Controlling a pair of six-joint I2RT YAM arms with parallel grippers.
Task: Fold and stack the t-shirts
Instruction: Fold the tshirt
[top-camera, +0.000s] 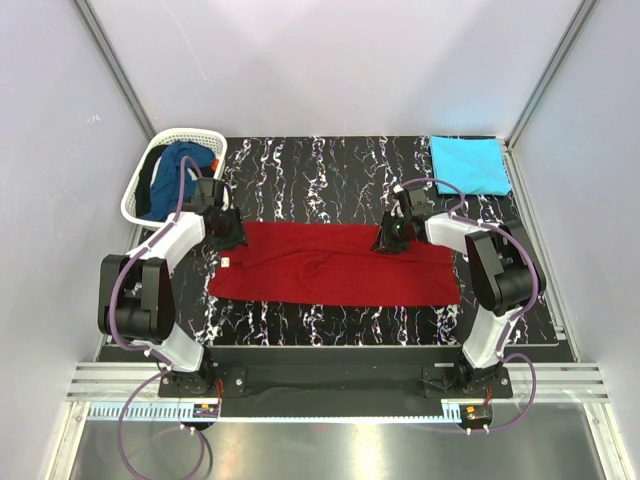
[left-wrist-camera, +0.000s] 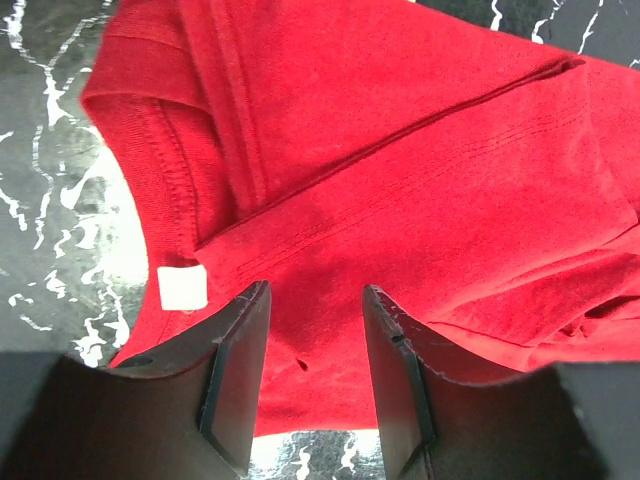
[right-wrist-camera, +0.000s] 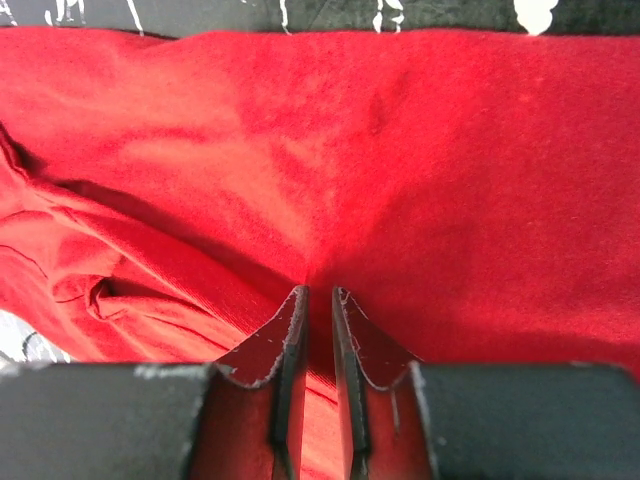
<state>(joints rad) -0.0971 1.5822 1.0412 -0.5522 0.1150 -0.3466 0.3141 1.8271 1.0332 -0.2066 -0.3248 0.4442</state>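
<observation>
right end effector (right-wrist-camera: 319, 292) tight on red t-shirt (right-wrist-camera: 420, 150), left end effector (left-wrist-camera: 316, 290) agape near white neck tag (left-wrist-camera: 183, 288)

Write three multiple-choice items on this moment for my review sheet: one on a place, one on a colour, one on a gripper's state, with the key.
1. Where on the table does the turquoise t-shirt lie?
A. near left corner
B. far right corner
C. the middle

2. What colour is the t-shirt in the white basket?
A. red
B. turquoise
C. dark blue

3. How does the right gripper stand?
A. wide open over bare table
B. pinched shut on the red t-shirt
C. shut on the turquoise t-shirt

Key:
1 B: it lies folded by the far right edge.
2 C: the dark blue t-shirt lies bunched in the basket.
3 B: in the right wrist view its fingers nearly meet, with red cloth gathered between them.
</observation>
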